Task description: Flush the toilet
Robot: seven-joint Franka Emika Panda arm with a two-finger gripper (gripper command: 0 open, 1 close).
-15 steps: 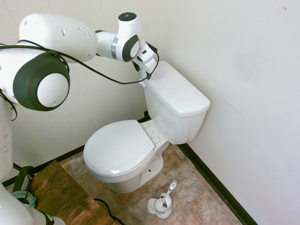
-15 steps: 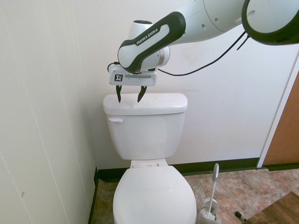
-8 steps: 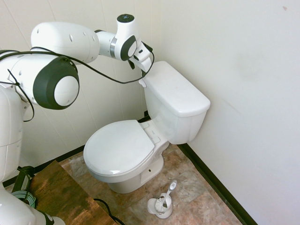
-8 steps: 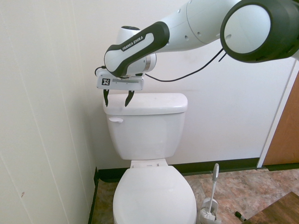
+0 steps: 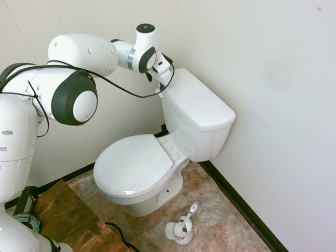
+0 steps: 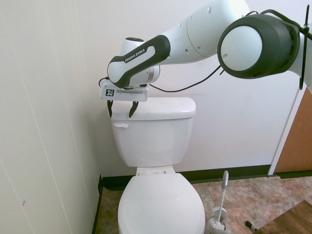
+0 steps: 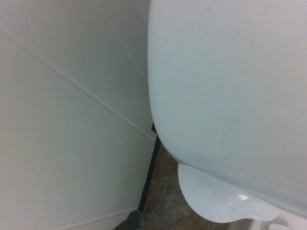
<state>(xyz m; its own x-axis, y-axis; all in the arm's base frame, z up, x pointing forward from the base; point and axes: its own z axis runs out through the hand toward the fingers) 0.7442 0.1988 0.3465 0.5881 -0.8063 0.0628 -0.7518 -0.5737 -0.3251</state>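
A: Where do we see our gripper (image 6: 120, 116)?
B: We see it up high, at the lever end of the big white toilet (image 6: 153, 146). Its two fingers (image 6: 132, 110) point down and stand wide apart.
A: And where is the toilet from our gripper?
B: Most of it is below. The little white flush lever (image 6: 121, 125) is near, just lower than our fingertips. We can't tell if we touch the tank lid (image 6: 163, 108).
A: What else do we see down there?
B: The seat lid (image 5: 132, 165) is shut, well below our gripper. The toilet brush (image 6: 222, 200) stands in its white holder (image 6: 214, 225) on the floor (image 5: 215, 226), far down from us and beside the toilet.
A: And close by us?
B: The pale wall (image 7: 67, 134) with thin lines is next to the tank lid's round corner.
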